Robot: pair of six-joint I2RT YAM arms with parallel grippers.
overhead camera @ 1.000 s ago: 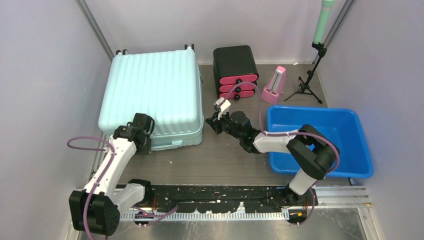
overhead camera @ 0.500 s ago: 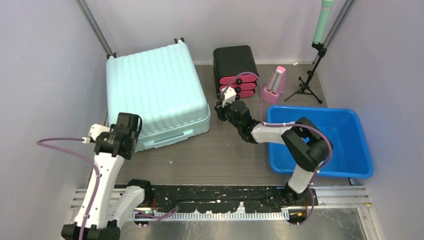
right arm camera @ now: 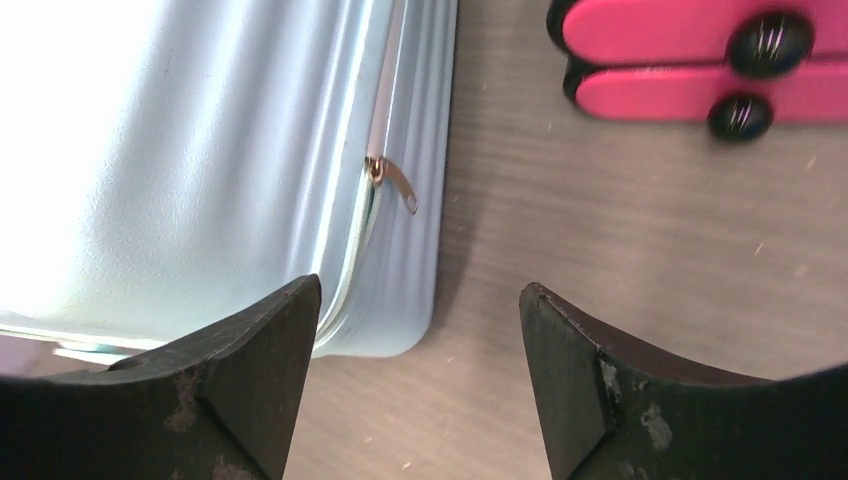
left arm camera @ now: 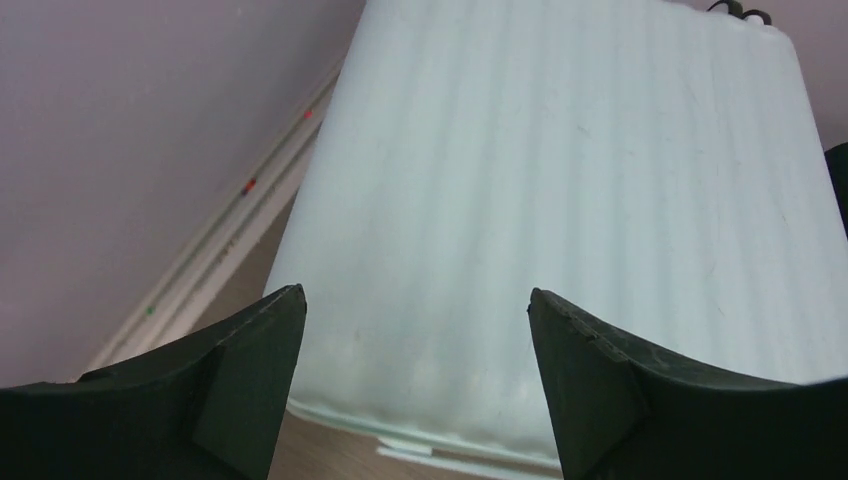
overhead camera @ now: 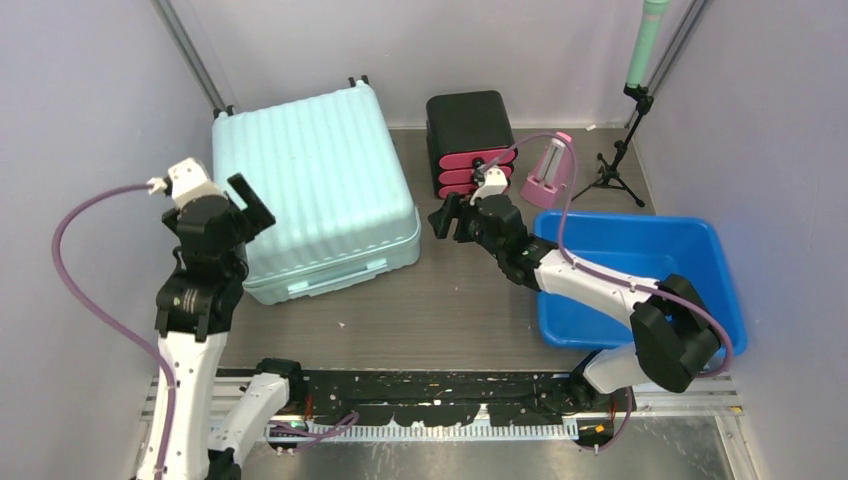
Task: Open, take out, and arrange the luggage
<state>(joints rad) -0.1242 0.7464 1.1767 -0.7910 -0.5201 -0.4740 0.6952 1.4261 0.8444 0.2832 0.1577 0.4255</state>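
The luggage (overhead camera: 315, 190) lies closed, flat, far left on the worktop (overhead camera: 450, 310). Left tool (left arm camera: 415, 320) hovers released over its left edge; right tool (right arm camera: 420, 300), released, faces the zip pull (right arm camera: 398, 183), likely to begin unzipping.

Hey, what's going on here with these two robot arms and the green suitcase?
Two robot arms are working on the mint-green luggage, which lies flat and closed on the table. Neither arm holds anything. The left hand hovers open over the luggage's left side, and the right hand is open beside its right edge, facing the zipper pull. Nothing has been taken out yet.
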